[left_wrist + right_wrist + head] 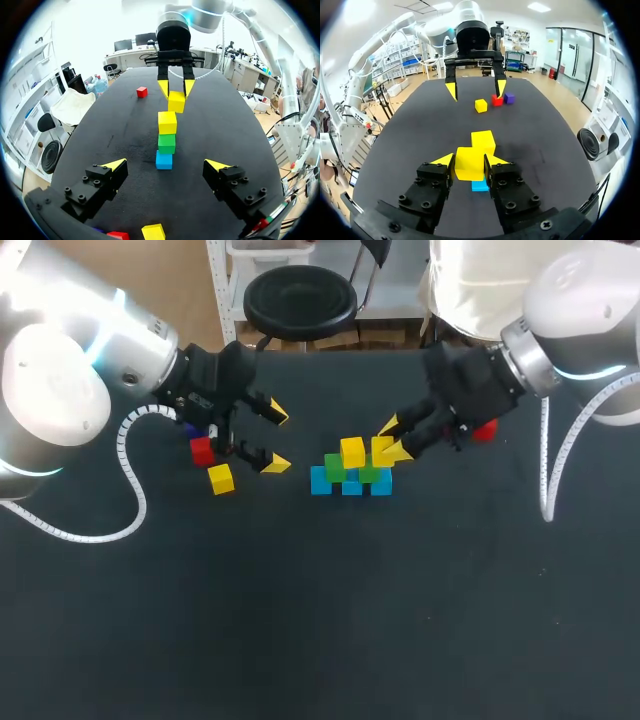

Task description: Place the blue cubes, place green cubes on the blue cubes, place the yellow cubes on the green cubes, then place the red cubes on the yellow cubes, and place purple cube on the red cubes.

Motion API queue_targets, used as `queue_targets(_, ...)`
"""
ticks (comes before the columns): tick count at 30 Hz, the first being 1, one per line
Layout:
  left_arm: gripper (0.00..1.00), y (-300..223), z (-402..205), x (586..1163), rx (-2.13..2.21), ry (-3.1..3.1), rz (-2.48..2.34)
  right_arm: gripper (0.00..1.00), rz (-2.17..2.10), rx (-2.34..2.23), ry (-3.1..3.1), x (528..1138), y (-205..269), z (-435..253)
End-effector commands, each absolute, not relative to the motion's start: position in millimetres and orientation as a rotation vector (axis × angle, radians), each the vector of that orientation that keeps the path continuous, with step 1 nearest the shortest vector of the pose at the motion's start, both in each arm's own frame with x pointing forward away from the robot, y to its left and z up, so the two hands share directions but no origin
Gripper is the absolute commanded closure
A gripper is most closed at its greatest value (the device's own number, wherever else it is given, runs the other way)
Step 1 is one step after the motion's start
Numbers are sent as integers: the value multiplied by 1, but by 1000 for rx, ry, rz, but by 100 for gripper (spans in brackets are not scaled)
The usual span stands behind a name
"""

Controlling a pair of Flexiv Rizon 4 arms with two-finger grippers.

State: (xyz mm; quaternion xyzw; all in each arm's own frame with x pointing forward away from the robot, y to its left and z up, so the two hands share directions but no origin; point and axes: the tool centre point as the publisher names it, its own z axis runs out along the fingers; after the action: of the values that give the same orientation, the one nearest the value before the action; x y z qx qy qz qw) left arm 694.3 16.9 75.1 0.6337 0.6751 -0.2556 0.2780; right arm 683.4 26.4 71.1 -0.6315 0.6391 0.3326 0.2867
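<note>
On the black counter (pixel 320 620), my left hand (pixel 274 438) sits at the left with its fingers spread and nothing between them. Just beside it lie a loose red cube (pixel 202 450), a loose yellow cube (pixel 221 478) and the purple cube (pixel 509 98). In the middle stands the build: a row of blue cubes (pixel 351 486), green cubes (pixel 335 468) on top of them, and a placed yellow cube (pixel 352 451) on the green layer. Right beside that one, my right hand (pixel 394 439) pinches the held yellow cube (pixel 470 163) over the right part of the green layer. It is not yet seated. A second red cube (pixel 484 430) lies further right, near that arm. The risk I see is the tight gap. An off-centre descent, or the fingers spreading on release, could shove the placed yellow cube or leave the held one overhanging and tipping off.
</note>
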Motion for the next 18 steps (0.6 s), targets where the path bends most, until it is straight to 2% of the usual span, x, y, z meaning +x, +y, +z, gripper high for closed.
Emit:
queue_targets(1,0,18,74,693,1699,1804,-687,100,907,-1685,1701,687,28,66)
queue_targets(18,0,18,74,693,1699,1804,-687,100,909,-1681,1696,685,30,68)
